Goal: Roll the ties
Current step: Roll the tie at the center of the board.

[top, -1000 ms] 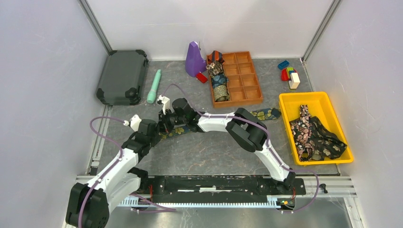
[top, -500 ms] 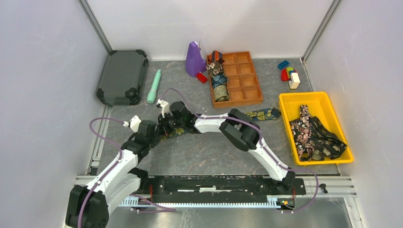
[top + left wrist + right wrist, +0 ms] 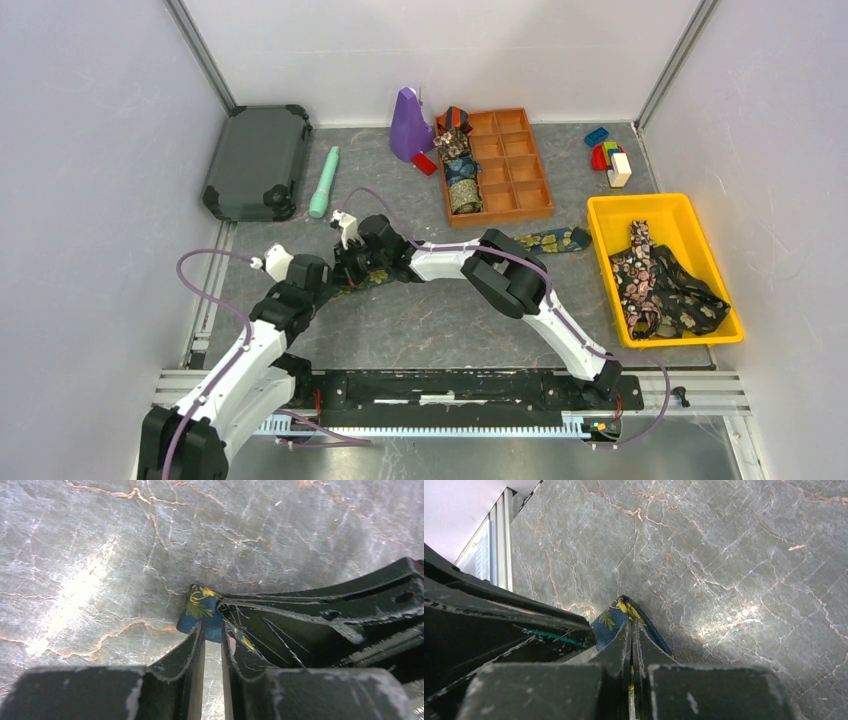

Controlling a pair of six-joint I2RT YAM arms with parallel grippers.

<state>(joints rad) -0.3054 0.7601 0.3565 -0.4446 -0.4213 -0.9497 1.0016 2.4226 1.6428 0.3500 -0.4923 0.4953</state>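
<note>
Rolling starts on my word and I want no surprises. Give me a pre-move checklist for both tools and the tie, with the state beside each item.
1. Right tool shut on tie: ok.
2. Left tool on the same tie end: not yet, its fingers are still slightly open.
3. Roll begun: cannot tell; only a small fold shows at the tips.
4. Rest of tie free: ok where visible; its far end lies flat near the bin, middle hidden.
5. Tools clear of each other: cannot tell; they are very close.
6. Tray has free slots: ok.
</note>
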